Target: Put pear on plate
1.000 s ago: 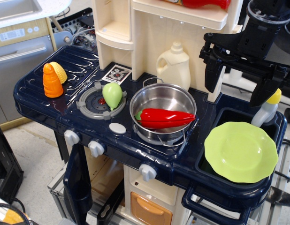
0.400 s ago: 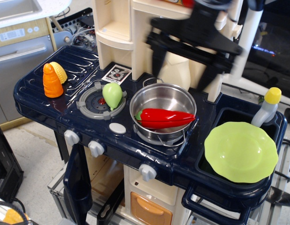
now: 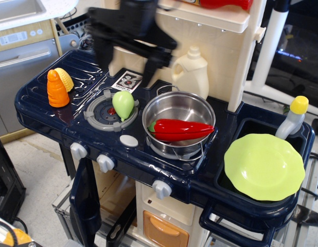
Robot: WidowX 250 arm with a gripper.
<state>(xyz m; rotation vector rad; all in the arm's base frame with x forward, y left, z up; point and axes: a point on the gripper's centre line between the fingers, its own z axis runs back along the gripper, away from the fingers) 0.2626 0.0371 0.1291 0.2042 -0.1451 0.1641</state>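
Observation:
The light-green pear lies on the grey burner at the left of the toy stove. The lime-green plate rests over the sink at the far right, with nothing on it. My black gripper is blurred with motion and hangs above and just behind the pear. Its fingers are spread wide apart and hold nothing. It is far to the left of the plate.
A steel pot with a red chili pepper stands between pear and plate. An orange carrot toy and a yellow corn toy sit at the left. A cream jug stands behind the pot and a yellow-capped bottle behind the plate. Cream shelves rise at the back.
The gripper has swept from above the plate at the far right, across the pot, to above the pear at the left. It stays open. No object has moved.

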